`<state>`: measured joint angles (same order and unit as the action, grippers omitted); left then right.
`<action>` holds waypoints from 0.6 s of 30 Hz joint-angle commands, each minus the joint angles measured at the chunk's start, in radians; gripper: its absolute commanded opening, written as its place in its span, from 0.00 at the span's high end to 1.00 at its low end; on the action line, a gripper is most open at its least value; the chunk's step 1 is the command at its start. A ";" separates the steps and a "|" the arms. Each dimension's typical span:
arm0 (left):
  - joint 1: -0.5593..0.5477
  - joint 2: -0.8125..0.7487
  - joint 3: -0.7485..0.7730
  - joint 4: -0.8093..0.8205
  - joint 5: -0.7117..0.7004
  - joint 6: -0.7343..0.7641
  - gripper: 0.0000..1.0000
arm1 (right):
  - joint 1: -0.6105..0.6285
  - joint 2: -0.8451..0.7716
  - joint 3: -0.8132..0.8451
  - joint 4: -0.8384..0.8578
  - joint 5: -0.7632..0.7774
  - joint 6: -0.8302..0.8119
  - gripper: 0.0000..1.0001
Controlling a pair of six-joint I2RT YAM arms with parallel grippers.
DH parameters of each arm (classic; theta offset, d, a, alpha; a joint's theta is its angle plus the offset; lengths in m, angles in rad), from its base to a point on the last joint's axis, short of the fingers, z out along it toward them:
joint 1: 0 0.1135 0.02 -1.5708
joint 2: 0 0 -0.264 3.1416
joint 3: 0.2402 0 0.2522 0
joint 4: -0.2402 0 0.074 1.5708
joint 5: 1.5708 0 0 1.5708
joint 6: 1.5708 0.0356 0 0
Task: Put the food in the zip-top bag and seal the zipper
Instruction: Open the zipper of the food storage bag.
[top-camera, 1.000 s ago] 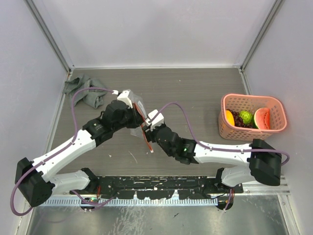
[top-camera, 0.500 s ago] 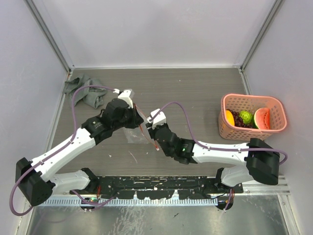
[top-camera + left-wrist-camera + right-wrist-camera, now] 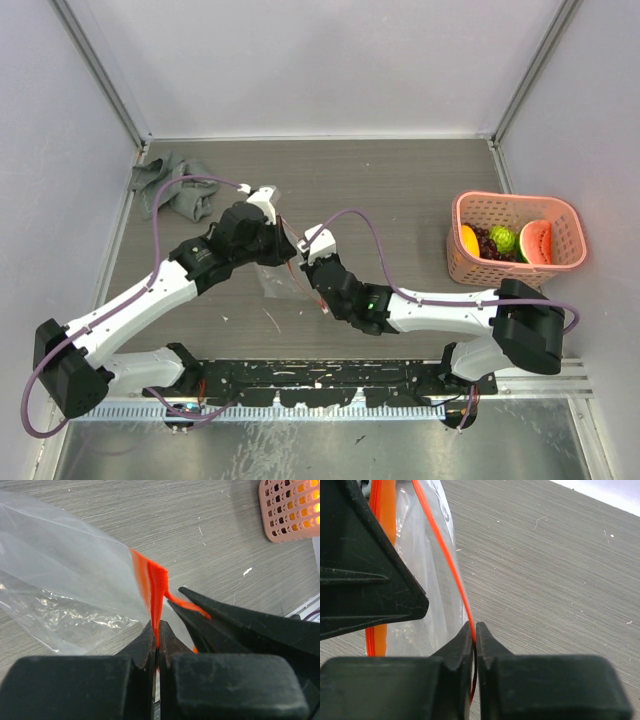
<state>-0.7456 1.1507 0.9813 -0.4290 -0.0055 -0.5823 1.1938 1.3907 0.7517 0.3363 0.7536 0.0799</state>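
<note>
Two robot arms: left arm (image 3: 150, 295), right arm (image 3: 440, 305). One clear zip-top bag (image 3: 272, 278). One pink basket (image 3: 515, 198) showing four toy fruits: watermelon slice (image 3: 537, 241), green fruit (image 3: 503, 239), grape bunch (image 3: 486, 243), orange piece (image 3: 469, 240). One grey cloth (image 3: 170, 185).

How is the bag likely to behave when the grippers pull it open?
Probably floppy: the bag is thin, wrinkled clear film. It may slip, since the left gripper and right gripper each pinch only the narrow zipper edge. Likely light and easily dragged, as it looks empty.
</note>
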 commanded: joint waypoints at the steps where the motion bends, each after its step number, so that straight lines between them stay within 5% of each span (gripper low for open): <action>1: -0.021 -0.030 0.027 0.032 -0.013 0.001 0.93 | -0.002 -0.013 0.031 0.046 0.039 0.066 0.96; 9: -0.120 -0.046 -0.016 0.090 -0.179 -0.033 0.70 | -0.001 -0.040 0.033 0.040 0.090 0.197 0.99; 18: -0.241 -0.059 -0.090 0.198 -0.379 -0.068 0.61 | 0.000 -0.061 0.031 0.033 0.128 0.352 1.00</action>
<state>-0.9516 1.1088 0.9012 -0.3389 -0.2626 -0.6304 1.1938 1.3663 0.7517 0.3321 0.8429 0.3332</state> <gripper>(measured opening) 0.388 0.037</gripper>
